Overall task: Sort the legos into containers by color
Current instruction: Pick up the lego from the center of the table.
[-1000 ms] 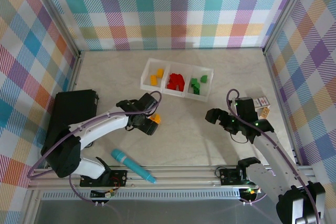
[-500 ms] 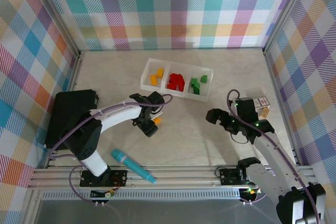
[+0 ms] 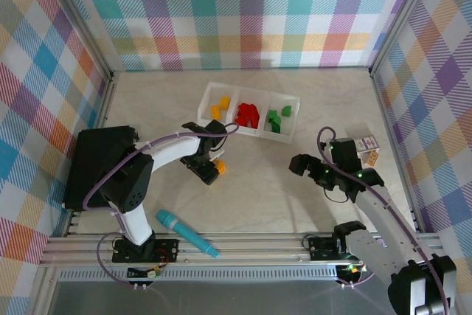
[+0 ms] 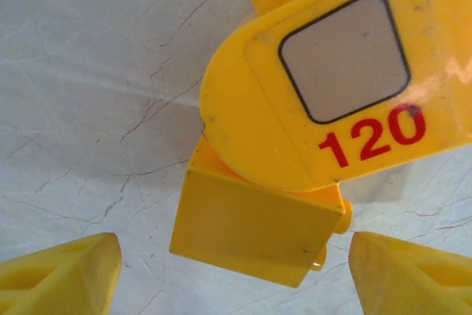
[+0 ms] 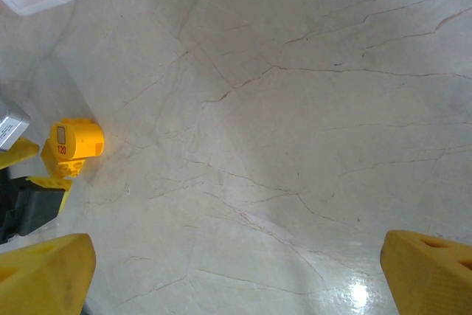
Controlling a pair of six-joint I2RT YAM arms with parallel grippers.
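Since the left end effector (image 4: 236, 274) swung nearer, yellow lego (image 4: 310, 130) between its open jaws, seemingly ungripped.

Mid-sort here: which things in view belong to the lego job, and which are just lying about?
Job: loose yellow lego; white tray; sorted yellow legos, red legos, green legos in it.
Lying about: teal marker; black box; small carton beside the right arm.
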